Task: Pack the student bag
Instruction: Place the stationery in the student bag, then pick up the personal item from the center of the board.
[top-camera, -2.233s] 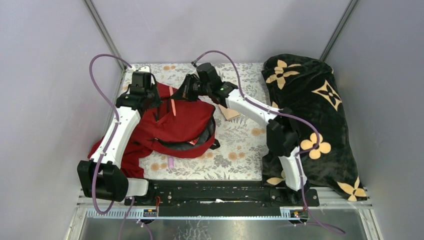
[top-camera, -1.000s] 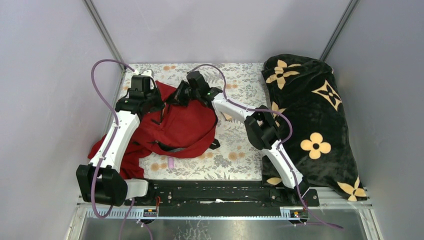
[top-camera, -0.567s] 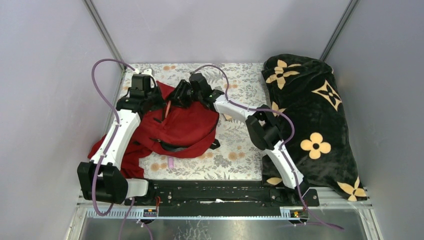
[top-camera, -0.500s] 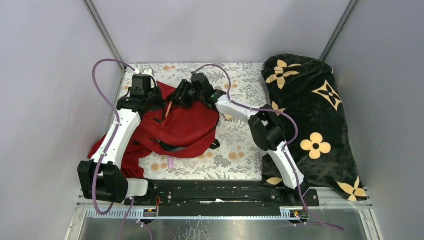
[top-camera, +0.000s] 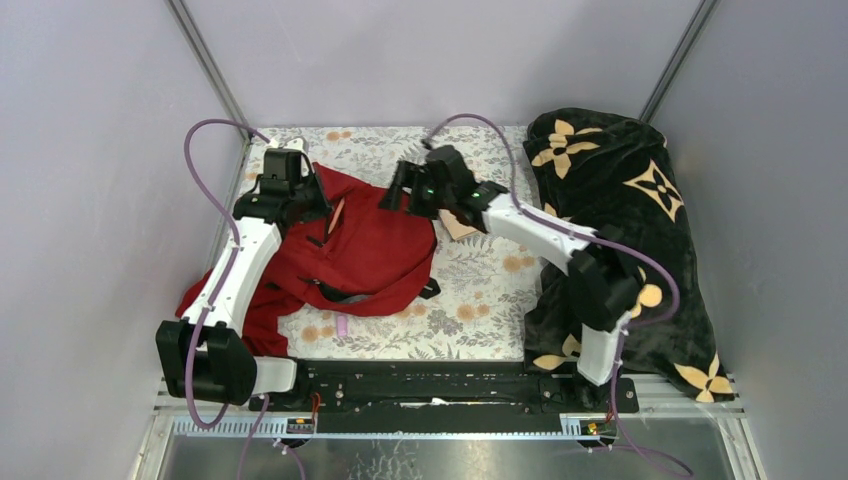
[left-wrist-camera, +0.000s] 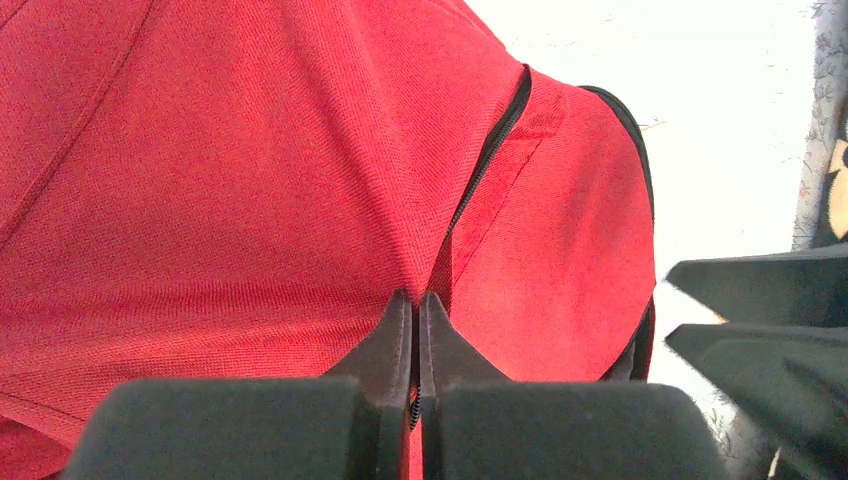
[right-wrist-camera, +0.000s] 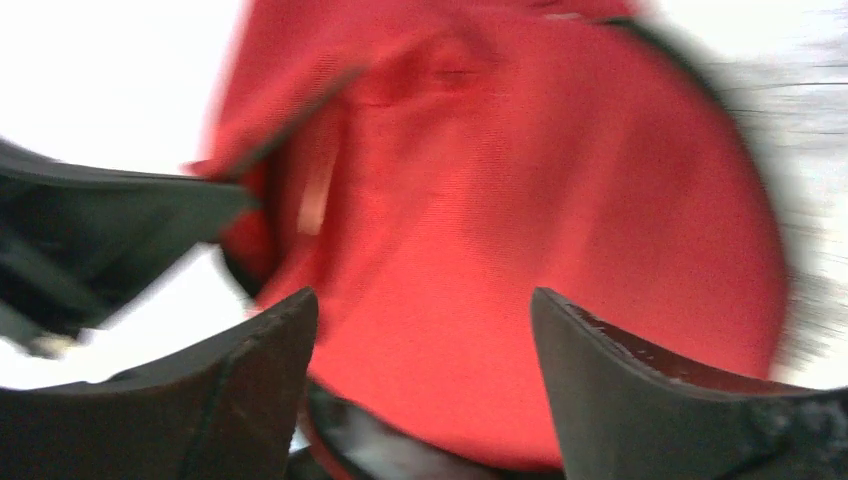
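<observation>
The student bag (top-camera: 370, 250), dark red with black zippers, lies on the left half of the floral table. My left gripper (top-camera: 306, 200) sits at its rear left corner. In the left wrist view it (left-wrist-camera: 415, 298) is shut on the bag's fabric edge beside a black zipper (left-wrist-camera: 490, 150). My right gripper (top-camera: 396, 190) hovers open just right of the bag's top, holding nothing. The right wrist view is blurred and shows its wide-apart jaws (right-wrist-camera: 425, 300) over the red bag (right-wrist-camera: 560, 220). A thin orange stick (top-camera: 335, 214) pokes out of the bag's opening.
A black blanket with tan flowers (top-camera: 620, 190) fills the right side. A flat tan piece (top-camera: 458, 228) lies right of the bag. A small purple item (top-camera: 342, 325) rests near the front edge. More red fabric (top-camera: 200, 295) spreads under the left arm.
My right gripper opened, left the orange stick in the bag's opening, and drew back to the right. The left gripper kept its hold in place.
</observation>
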